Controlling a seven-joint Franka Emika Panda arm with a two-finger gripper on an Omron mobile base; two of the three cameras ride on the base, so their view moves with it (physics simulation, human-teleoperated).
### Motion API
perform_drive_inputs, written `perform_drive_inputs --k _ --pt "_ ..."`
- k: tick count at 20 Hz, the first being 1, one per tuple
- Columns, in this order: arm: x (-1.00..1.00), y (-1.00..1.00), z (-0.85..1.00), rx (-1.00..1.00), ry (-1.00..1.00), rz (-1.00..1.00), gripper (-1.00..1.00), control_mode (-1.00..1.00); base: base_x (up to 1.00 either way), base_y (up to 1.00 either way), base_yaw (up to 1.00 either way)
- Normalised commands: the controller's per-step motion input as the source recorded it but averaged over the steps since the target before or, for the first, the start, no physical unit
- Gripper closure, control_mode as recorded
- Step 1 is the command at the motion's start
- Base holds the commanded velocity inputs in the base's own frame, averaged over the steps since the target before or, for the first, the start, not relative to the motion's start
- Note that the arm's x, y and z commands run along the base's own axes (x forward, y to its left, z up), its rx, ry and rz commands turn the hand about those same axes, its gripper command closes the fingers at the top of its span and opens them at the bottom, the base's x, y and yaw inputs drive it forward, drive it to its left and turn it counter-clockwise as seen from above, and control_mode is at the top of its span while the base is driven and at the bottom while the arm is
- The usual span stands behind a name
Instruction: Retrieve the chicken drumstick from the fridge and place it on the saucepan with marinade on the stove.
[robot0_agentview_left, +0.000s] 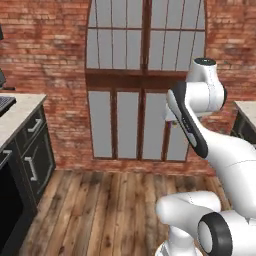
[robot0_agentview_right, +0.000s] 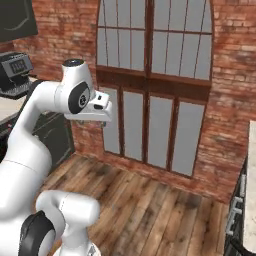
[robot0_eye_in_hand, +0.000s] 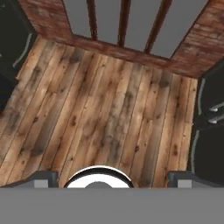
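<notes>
Tool (robot0_eye_in_hand: 112, 177) wide open, empty, hanging over bare wooden floor (robot0_eye_in_hand: 100, 113).
Arched window (robot0_agentview_left: 145, 80) in the brick wall faces the robot; dark cabinets (robot0_agentview_left: 35, 155) flank the floor's left edge. Where the chicken drumstick lies cannot be told; likely light, glossy, slippery — best gripped across its thick end.

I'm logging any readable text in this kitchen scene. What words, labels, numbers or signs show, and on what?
None can be read.
The dark appliance on the left counter has a panel of small marks, too blurred to read.
The window, brick wall and cabinets carry no text.
</notes>
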Motion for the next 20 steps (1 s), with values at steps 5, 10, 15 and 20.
perform_drive_inputs --k 5,10,15,20 --pt "0.0 0.0 0.0 0.0 0.0 0.0 -1.0 1.0 0.0 0.15 0.89" --pt "0.0 0.0 0.0 0.0 0.0 0.0 -1.0 1.0 0.0 0.1 0.9" --pt "0.0 0.0 0.0 0.0 0.0 0.0 -1.0 1.0 0.0 0.01 0.92" --pt "0.0 0.0 0.0 0.0 0.0 0.0 -1.0 1.0 0.0 0.0 0.97"
